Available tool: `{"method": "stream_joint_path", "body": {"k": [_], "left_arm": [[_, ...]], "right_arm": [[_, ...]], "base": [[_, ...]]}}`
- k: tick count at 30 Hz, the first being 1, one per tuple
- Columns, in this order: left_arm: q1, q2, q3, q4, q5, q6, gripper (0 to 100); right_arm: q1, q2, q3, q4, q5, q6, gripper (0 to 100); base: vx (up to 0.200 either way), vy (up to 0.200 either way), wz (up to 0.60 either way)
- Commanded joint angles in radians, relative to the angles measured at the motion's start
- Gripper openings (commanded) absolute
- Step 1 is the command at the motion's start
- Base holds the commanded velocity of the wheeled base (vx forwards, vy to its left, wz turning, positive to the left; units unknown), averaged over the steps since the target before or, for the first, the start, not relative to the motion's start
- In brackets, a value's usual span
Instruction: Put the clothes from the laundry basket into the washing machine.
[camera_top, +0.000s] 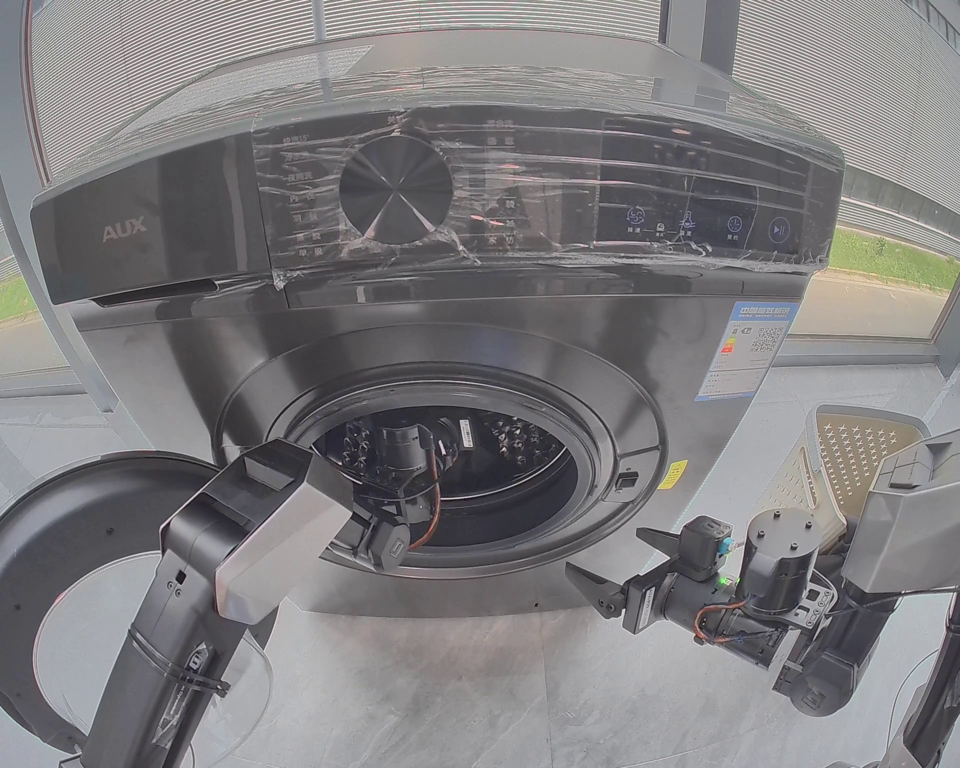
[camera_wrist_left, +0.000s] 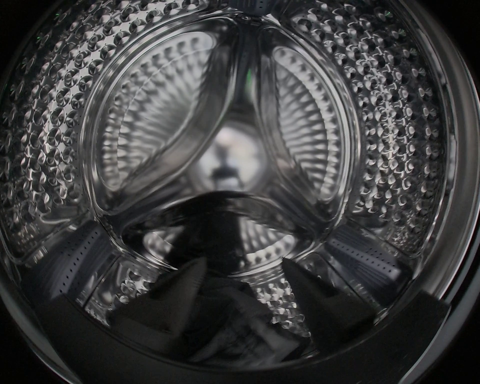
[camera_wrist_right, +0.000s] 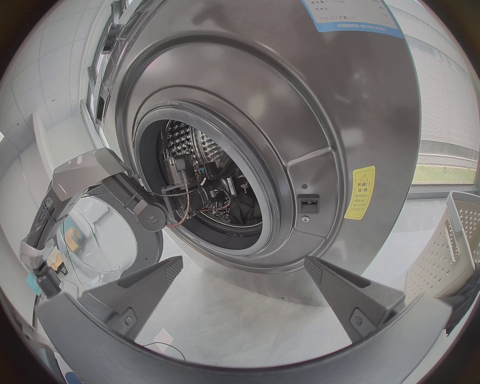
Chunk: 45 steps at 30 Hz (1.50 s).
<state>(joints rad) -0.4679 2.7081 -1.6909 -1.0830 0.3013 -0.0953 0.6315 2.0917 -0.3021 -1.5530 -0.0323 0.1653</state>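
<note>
Left tool (camera_wrist_left: 244, 262), wide and empty, sits inside the washing machine (camera_top: 640, 340) by dark clothes (camera_wrist_right: 247, 207) already loaded; my right tool (camera_wrist_right: 241, 260) wide, empty. Laundry basket (camera_top: 870, 450) contents hidden.

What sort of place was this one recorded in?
Likely a laundry corner of a glass-walled room, perhaps a test space: a front-loading washing machine with its door open, a perforated laundry basket beside it, and large windows behind.
</note>
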Motion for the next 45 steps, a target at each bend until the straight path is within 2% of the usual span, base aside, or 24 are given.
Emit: {"method": "stream_joint_path", "body": {"k": [1,6,10,12,15,17,20,21,27,28,30,34,37,40,42,45], "left_arm": [[-0.04,-0.028,0.045,-0.003,0.001,-0.02,100],[-0.101,-0.174,0.296,0.002,0.001,-0.024,100],[-0.152,-0.307,0.523,-0.037,-0.005,-0.027,100],[-0.193,-0.404,0.686,-0.06,-0.01,-0.027,100],[-0.229,-0.478,0.801,-0.063,-0.01,-0.029,100],[-0.282,-0.574,0.948,-0.071,-0.008,-0.038,100],[-0.301,-0.603,0.988,-0.077,-0.008,-0.044,100],[-0.347,-0.697,1.102,-0.106,-0.008,-0.049,100],[-0.411,-0.834,1.246,-0.135,-0.008,-0.066,100],[-0.43,-0.896,1.292,-0.137,-0.007,-0.084,100],[-0.436,-0.961,1.332,-0.137,-0.002,-0.095,100],[-0.439,-1.087,1.392,-0.135,0.032,-0.086,100],[-0.426,-1.234,1.445,-0.132,0.053,-0.086,100],[-0.42,-1.337,1.475,-0.106,0.055,-0.09,100],[-0.385,-1.384,1.493,-0.077,0.059,-0.086,100],[-0.282,-1.438,1.507,-0.044,0.045,-0.084,100]], "right_arm": [[-0.004,-0.001,0.0,-0.009,0.0,0.0,100],[-0.012,-0.001,0.0,-0.009,0.0,0.0,100],[-0.015,-0.009,0.001,-0.009,0.0,0.0,100],[-0.015,-0.009,0.005,-0.009,0.0,0.0,100],[-0.016,-0.005,0.011,-0.009,0.002,0.0,100],[-0.016,-0.002,0.011,-0.009,0.0,0.0,100],[-0.016,-0.005,0.012,-0.009,0.0,0.0,100],[-0.016,-0.01,0.012,-0.009,-0.001,0.0,100],[-0.018,-0.018,0.034,-0.009,-0.001,-0.001,100],[-0.018,-0.03,0.037,-0.009,-0.003,-0.003,100],[-0.018,-0.05,0.043,-0.009,-0.004,-0.003,100],[-0.018,-0.098,0.06,-0.009,-0.012,-0.007,100],[-0.018,-0.139,0.084,-0.007,-0.084,-0.001,100],[-0.018,-0.211,0.127,-0.007,-0.098,-0.001,100],[-0.027,-0.265,0.153,-0.007,-0.1,-0.003,100],[-0.084,-0.344,0.196,-0.007,-0.097,-0.01,100]], "base": [[0.0,0.0,0.0],[0.0,0.0,0.0],[0.0,0.0,0.0],[0.0,0.0,0.0],[0.0,0.0,0.0],[0.0,0.0,0.0],[0.0,0.0,0.0],[0.0,0.0,0.0],[0.0,0.0,0.0],[0.0,0.0,0.0],[0.0,0.0,0.0],[0.0,0.0,0.0],[0.0,0.0,0.0],[0.0,0.0,0.0],[0.0,0.0,0.0],[0.0,0.0,0.0]]}}
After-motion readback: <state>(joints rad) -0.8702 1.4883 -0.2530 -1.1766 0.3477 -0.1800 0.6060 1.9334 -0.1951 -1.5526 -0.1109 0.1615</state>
